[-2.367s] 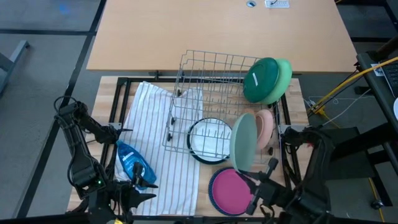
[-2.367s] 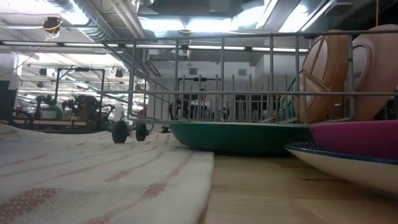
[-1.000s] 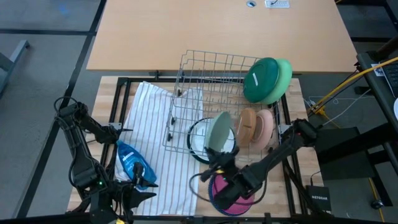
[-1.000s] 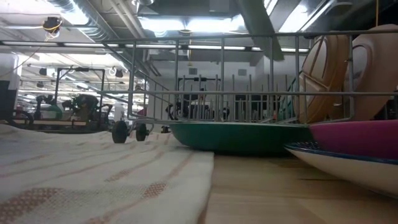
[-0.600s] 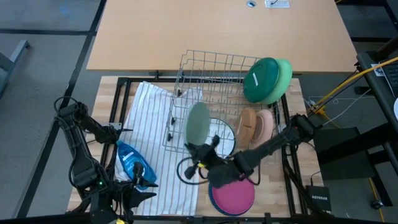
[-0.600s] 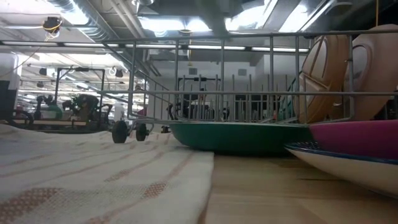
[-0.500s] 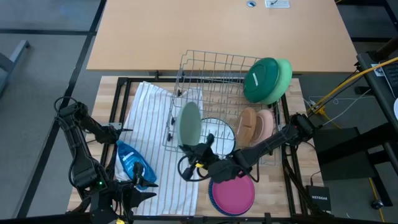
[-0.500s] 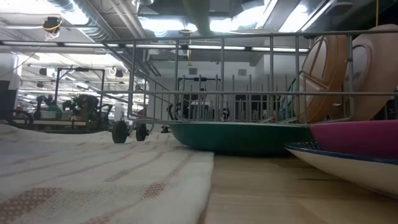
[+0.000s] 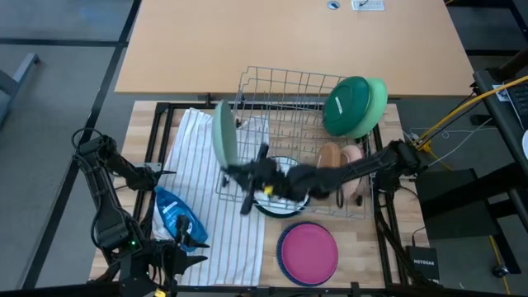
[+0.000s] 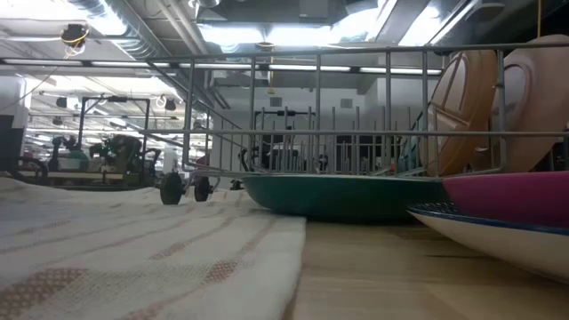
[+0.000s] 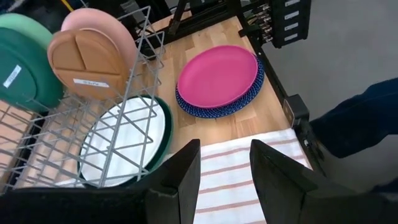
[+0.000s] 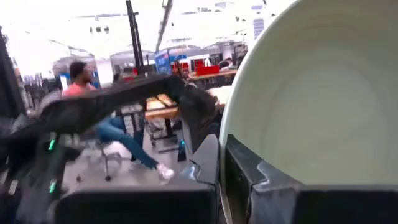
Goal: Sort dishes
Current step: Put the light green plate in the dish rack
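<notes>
My right gripper [image 9: 237, 169] reaches from the table's right across the grey wire rack [image 9: 285, 107] and is shut on a sage plate [image 9: 223, 132], held on edge over the rack's left side. Dark green and light green plates [image 9: 355, 106] lean at the rack's far right corner. Tan and peach plates [image 9: 340, 161] stand in the rack. A white plate with a dark green rim [image 9: 280, 194] lies under the rack's near end. A magenta plate [image 9: 307, 253] sits on a dark blue one. My left gripper [image 11: 225, 149] waits open over the striped towel [image 9: 214, 206]. My right gripper pinches the sage plate's rim [image 12: 222, 146] between its two fingers [image 12: 205, 163], one on each face. The fingers come about level from the table's right. The plate stands on edge above the fingers, lifted clear of the rack and the towel.
A blue soap bottle [image 9: 177, 219] lies on the towel's near left part beside my left arm. The rack's wires stand between my right arm and the table. A large tan tabletop [image 9: 289, 45] lies beyond the far edge. People sit in the room behind [image 12: 87, 99].
My right gripper has carried the sage plate up and toward the table's left and far edges, from over the white plate to the rack's left side. The wrist has turned, and the plate now stands more on edge. The gripper has stayed shut on it.
</notes>
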You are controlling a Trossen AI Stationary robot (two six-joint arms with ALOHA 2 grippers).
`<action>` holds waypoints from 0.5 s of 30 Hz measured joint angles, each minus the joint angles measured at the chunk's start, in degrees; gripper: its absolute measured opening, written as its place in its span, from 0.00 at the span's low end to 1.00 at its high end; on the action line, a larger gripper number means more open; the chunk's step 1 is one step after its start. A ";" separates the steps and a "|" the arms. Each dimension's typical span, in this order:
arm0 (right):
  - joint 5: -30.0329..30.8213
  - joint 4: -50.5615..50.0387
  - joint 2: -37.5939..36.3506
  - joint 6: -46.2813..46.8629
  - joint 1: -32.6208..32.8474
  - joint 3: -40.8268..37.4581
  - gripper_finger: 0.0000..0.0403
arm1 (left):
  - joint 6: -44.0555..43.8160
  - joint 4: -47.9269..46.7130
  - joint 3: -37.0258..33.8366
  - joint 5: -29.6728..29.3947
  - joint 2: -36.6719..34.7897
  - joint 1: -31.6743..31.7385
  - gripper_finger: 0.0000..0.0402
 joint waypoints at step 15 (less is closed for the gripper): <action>-5.40 5.63 -33.50 9.37 -9.78 -35.47 0.03 | -5.78 -0.44 0.00 -4.31 0.00 0.13 0.32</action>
